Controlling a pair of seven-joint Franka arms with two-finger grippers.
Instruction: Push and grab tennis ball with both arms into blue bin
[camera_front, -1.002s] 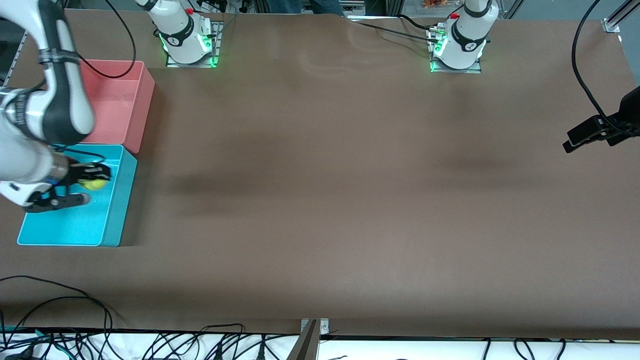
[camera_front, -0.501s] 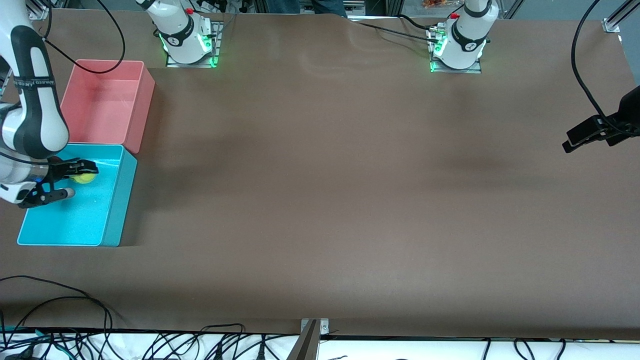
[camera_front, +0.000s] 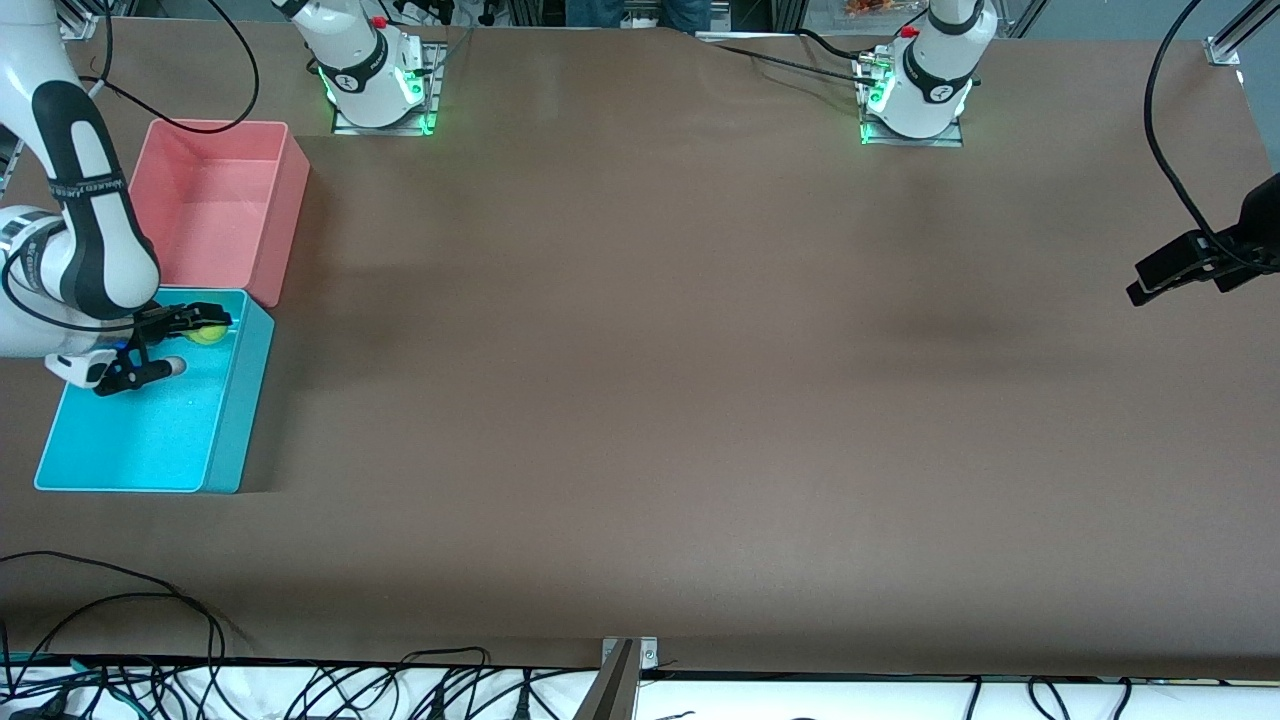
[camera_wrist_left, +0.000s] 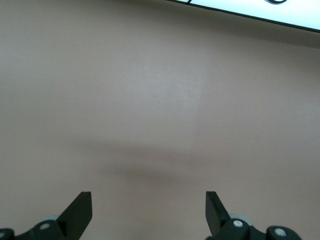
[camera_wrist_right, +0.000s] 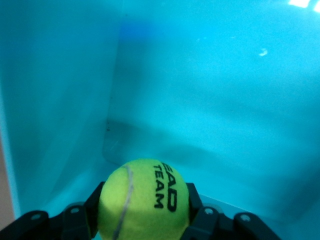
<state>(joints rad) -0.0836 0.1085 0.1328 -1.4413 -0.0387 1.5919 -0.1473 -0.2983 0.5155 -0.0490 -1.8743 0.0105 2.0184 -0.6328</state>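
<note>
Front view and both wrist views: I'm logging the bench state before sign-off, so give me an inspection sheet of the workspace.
Surface: brown table, bare across the middle.
Job's things: tennis ball held over the blue bin, not released.
Clutter: pink bin beside the blue bin, nothing seen inside.
Grippers: right gripper shut on the tennis ball; left gripper open over the table's left-arm end, waiting.
Cables: tangle along the table edge nearest the camera.
Surroundings: a person's legs in jeans behind the far table edge.

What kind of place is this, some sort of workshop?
Most likely a robotics lab: two arms bolted to a brown table, loose cables along its edge, and a practice task with a tennis ball, blue bin and pink bin.
</note>
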